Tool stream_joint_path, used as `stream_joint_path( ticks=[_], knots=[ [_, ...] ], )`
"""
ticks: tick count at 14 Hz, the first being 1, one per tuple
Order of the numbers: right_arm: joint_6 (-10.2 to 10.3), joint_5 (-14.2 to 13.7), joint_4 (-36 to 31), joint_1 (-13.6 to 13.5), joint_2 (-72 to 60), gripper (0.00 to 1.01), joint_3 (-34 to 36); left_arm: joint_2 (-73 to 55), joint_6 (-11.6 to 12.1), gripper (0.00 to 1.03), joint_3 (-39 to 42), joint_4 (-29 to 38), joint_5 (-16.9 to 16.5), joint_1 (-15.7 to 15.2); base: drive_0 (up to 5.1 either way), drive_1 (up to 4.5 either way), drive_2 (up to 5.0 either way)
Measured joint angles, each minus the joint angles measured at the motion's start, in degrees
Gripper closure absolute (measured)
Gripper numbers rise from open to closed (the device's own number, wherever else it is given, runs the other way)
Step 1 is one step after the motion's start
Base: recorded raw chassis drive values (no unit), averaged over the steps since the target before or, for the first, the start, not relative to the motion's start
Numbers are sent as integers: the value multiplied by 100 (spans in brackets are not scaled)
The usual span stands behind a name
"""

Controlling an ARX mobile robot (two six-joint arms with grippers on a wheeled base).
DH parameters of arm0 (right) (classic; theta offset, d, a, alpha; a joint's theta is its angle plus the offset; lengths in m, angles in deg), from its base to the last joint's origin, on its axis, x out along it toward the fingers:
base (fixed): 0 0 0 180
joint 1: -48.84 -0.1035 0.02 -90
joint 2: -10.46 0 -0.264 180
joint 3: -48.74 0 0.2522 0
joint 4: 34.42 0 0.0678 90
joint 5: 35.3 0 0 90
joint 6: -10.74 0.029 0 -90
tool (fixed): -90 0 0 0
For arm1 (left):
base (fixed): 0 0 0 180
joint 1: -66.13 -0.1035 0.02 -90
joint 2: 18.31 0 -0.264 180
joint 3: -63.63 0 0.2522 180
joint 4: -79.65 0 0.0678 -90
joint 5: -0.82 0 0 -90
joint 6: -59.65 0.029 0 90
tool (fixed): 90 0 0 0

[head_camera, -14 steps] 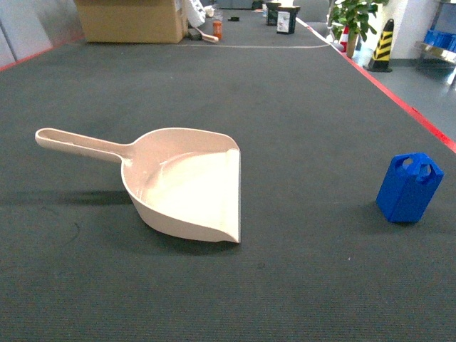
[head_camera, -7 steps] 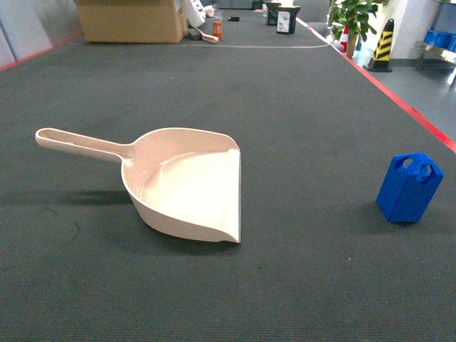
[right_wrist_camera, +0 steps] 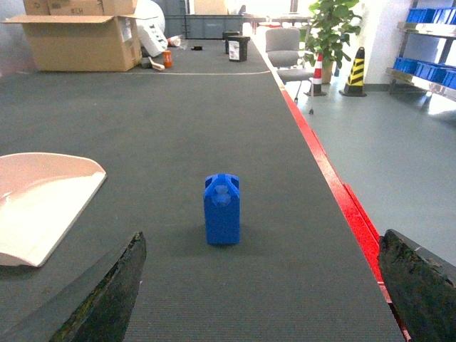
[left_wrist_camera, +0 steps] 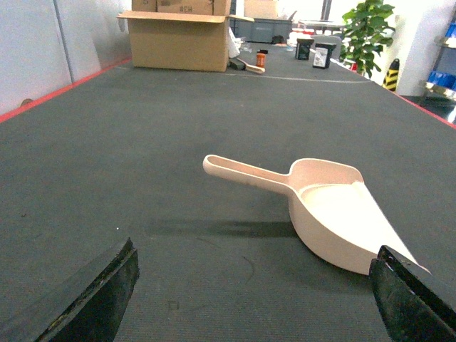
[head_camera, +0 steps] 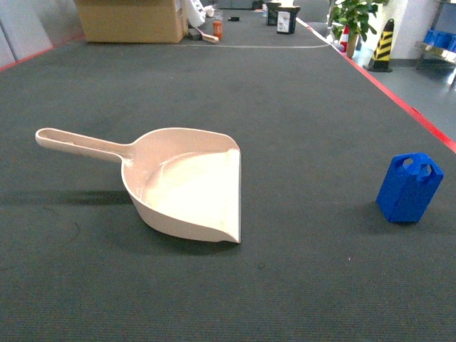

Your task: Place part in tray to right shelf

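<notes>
The cream dustpan-shaped tray lies on the dark floor mat, handle pointing left, wide mouth to the right. It also shows as the tray in the left wrist view and the tray at the left edge of the right wrist view. The small blue part stands upright to the right, apart from the tray; in the right wrist view the part is ahead of the jaws. My left gripper is open, short of the tray. My right gripper is open, short of the part. The right shelf is mostly out of view.
A red line edges the mat on the right. A cardboard box, black bins, a plant and a striped cone stand far back. A steel rack with blue crates shows at the far right.
</notes>
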Motion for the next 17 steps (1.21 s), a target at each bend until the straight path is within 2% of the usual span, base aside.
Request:
stream_joint_path(
  ticks=[8,9,10,11,12,14,15,17],
  knots=[
    [0,0,0,0,0,3,0,0,0,5,0,-2,0,0,0,0,0],
    [0,2,-4,0,0,3,0,-361,-168,5,-26,2,-817,-354,0,0,0],
    [0,0,-2,0,0,3,0,-1572,-743,5,-234,715,-1537,-551,0,0,0],
    [0,0,0,0,0,3,0,-2479,-1274,5,-428,1414,-1910,-562,0,0,0],
    [0,0,-4,0,0,3,0,-3639,-1982,5,-684,2247,-2157,-706,0,0,0],
    [0,2,-2,0,0,3,0,-5678,-2935,5,-1165,3569,-2459,-831,0,0,0],
    [0,2,-2,0,0,3,0,-6551,-3303,5,-1429,4107,-2566,-839,0,0,0],
    [0,0,-2,0,0,3,0,-7980,-3871,5,-2020,4872,-2645,-807,0,0,0]
  ],
)
